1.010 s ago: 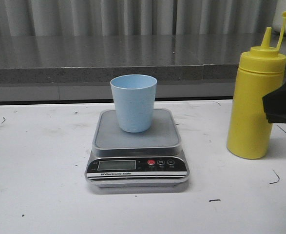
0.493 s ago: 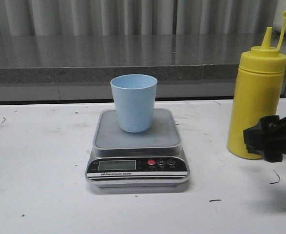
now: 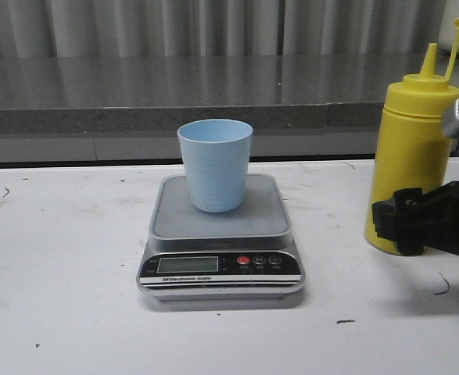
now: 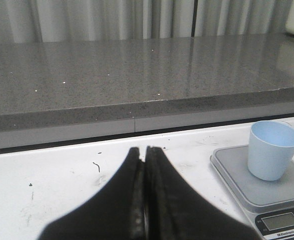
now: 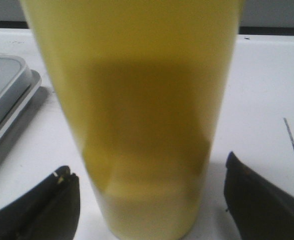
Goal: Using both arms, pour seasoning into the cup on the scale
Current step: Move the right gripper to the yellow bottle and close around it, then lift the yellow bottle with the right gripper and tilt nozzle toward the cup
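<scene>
The yellow seasoning bottle [image 3: 411, 148] stands upright on the white table at the right, its cap hanging open on its tether. My right gripper [image 3: 417, 226] is open around the bottle's lower part; in the right wrist view the bottle [image 5: 136, 100] fills the space between the two fingers [image 5: 46, 207], with a gap on each side. The pale blue cup [image 3: 214, 162] stands upright on the grey platform of the scale [image 3: 220, 234] in the middle. In the left wrist view my left gripper [image 4: 145, 150] is shut and empty, left of the scale [image 4: 257, 187] and cup [image 4: 273, 156].
A grey stone ledge [image 3: 174, 98] runs along the back of the table [image 3: 57, 273], with curtains behind it. The scale's black front panel with its display [image 3: 187, 265] faces me.
My right gripper has come in from the right edge and moved left and lower, ending around the bottle's lower part. The bottle, cup and scale have not moved.
</scene>
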